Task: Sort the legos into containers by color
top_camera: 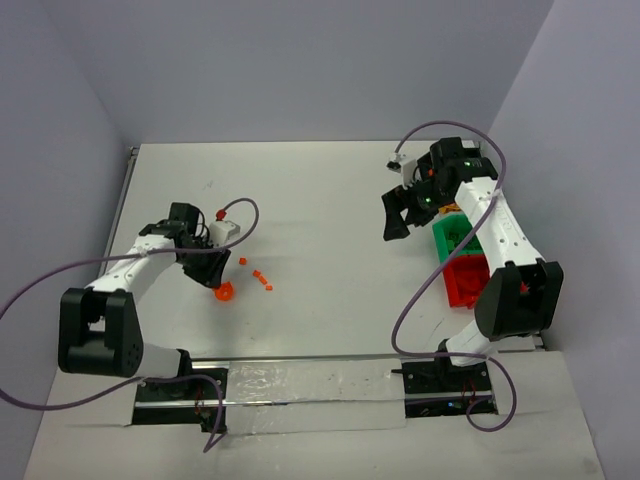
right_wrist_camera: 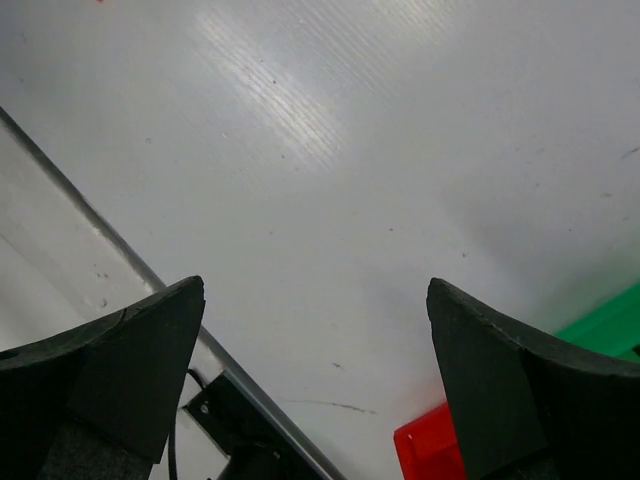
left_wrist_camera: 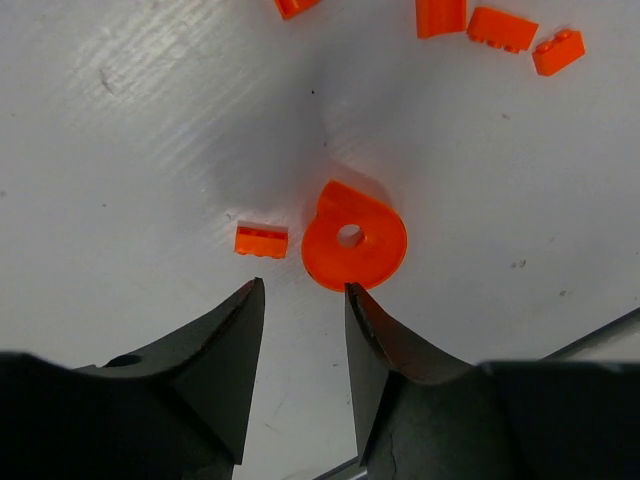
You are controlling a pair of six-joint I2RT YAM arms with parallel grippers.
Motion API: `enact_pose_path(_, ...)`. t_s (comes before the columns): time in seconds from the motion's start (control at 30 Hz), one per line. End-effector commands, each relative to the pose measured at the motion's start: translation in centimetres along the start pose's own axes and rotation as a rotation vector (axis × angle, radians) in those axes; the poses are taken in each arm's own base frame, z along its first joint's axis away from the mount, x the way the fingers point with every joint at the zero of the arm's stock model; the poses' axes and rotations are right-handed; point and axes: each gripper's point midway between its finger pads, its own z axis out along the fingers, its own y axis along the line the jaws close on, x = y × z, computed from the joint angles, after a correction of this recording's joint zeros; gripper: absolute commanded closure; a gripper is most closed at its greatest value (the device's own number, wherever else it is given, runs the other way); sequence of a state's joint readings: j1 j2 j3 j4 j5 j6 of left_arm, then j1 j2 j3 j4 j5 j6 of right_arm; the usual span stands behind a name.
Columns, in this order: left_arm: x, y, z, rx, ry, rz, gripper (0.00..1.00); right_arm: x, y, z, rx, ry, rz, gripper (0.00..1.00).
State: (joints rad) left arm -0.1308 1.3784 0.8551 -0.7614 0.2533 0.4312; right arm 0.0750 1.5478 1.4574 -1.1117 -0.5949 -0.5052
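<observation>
Beside the round orange lego [left_wrist_camera: 353,245], left gripper [left_wrist_camera: 303,287] hangs narrow, empty; right gripper [right_wrist_camera: 315,287] gapes wide.

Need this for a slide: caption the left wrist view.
Left hand, partly open, hovers by a round orange lego among smaller orange bricks.
</observation>
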Motion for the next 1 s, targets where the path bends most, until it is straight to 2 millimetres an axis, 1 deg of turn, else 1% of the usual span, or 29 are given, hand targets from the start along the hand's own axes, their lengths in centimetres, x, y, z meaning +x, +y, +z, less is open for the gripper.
enact_pose_path(0.0, -0.4, -0.5, 0.3, 0.115, -0.003, -0.063, 0.56, -0.9, 0.7, 0.8, -0.028, -0.036, 0.011, 0.02)
enact_pose_path(0.23, -0.4, -0.4, 1.6, 0.182, 0.031, -0.126, 0.61, -0.4, 1.2, 1.0, -0.04, -0.033, 0.019, 0.02)
enact_pose_path(0.43, -0.9, -0.4, 2.4, 0.213, 0.036, -0.15, 0.62, -0.2, 1.4, 1.0, -0.043, -0.036, 0.02, 0.02)
enact_pose_path(0.57, -1.0, -0.6, 3.2, 0.248, 0.048, -0.175, 0.65, -0.2, 1.5, 1.2, -0.057, -0.03, 0.024, 0.03)
enact_pose_path(0.73, -1.1, -0.2, 3.6, 0.245, 0.056, -0.182, 0.68, -0.5, 1.8, 1.2, -0.08, -0.037, 0.032, 0.03)
enact_pose_path(0.87, -1.1, -0.1, 3.9, 0.256, 0.071, -0.192, 0.72, -1.1, 2.3, 1.6, -0.124, -0.048, 0.051, 0.04)
enact_pose_path(0.93, -1.3, -0.2, 3.9, 0.269, 0.071, -0.195, 0.76, -1.4, 2.6, 1.9, -0.151, -0.056, 0.064, 0.05)
enact_pose_path(0.97, -1.6, -0.3, 3.7, 0.278, 0.065, -0.195, 0.81, -1.7, 2.9, 2.1, -0.172, -0.065, 0.077, 0.06)
